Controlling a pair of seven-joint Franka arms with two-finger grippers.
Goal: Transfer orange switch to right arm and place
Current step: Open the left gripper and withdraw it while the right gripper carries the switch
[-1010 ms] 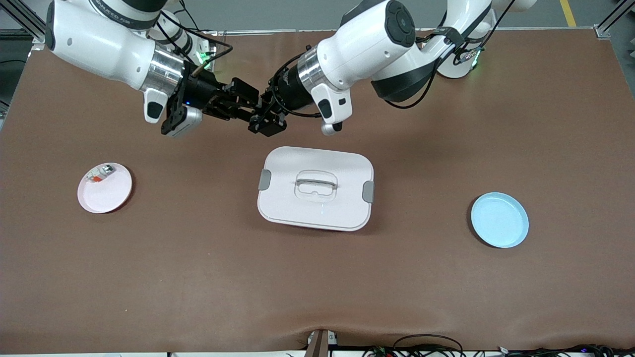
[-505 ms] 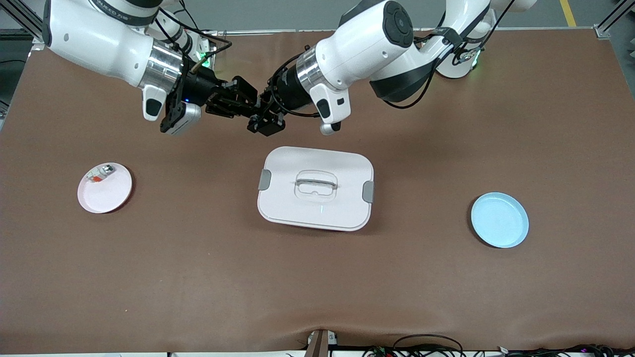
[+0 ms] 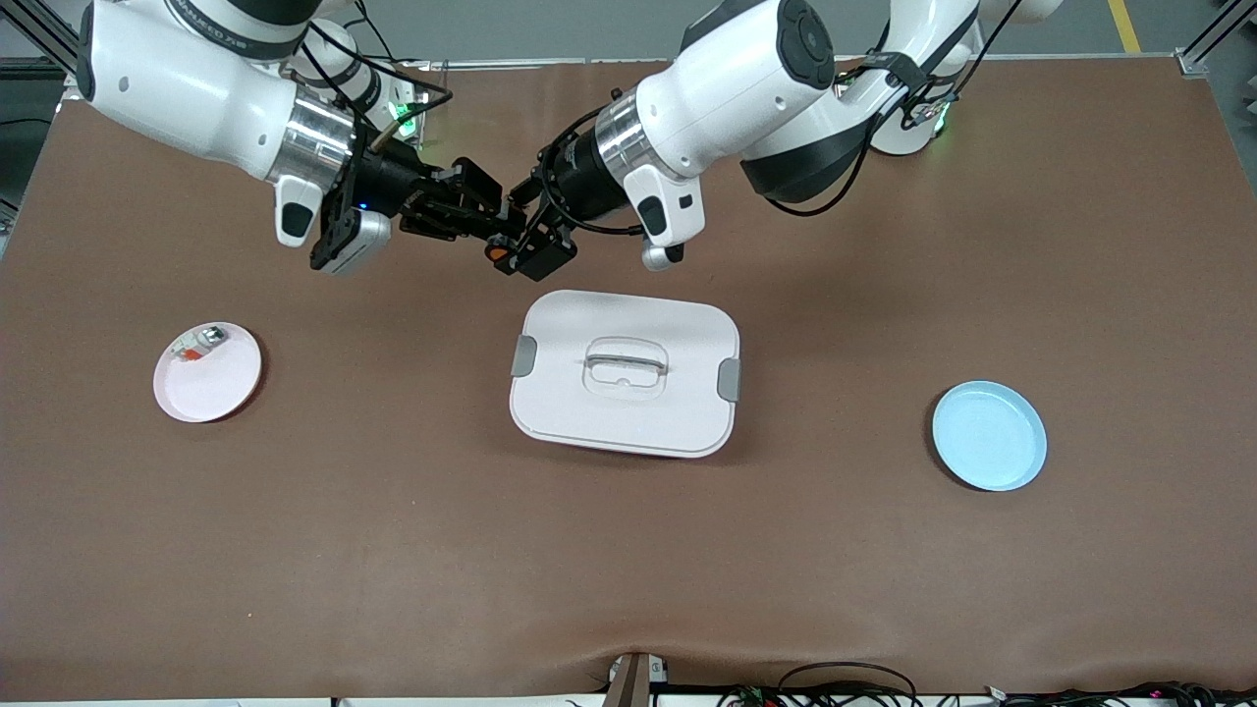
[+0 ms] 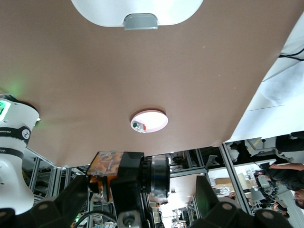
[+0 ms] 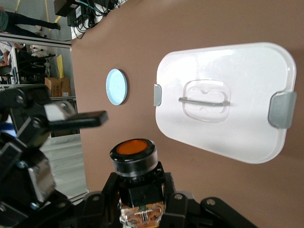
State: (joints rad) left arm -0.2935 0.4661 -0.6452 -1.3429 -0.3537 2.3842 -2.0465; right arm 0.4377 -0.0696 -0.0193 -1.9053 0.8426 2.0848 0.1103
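Now the orange switch [image 5: 134,156] sits clamped in my right end effector [image 3: 491,232], up over the brown counter [image 3: 393,511] just past the white lidded box [image 3: 626,373]. My left end effector [image 3: 525,241], fingers spread wide, flanks the switch without gripping. Pink plate [image 3: 208,372] and blue plate [image 3: 989,436] lie toward the counter's ends.

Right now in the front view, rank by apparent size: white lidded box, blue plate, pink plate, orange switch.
1. white lidded box
2. blue plate and pink plate, too alike to rank
3. orange switch, held in the air by the right gripper, so nearer the camera, yet smallest
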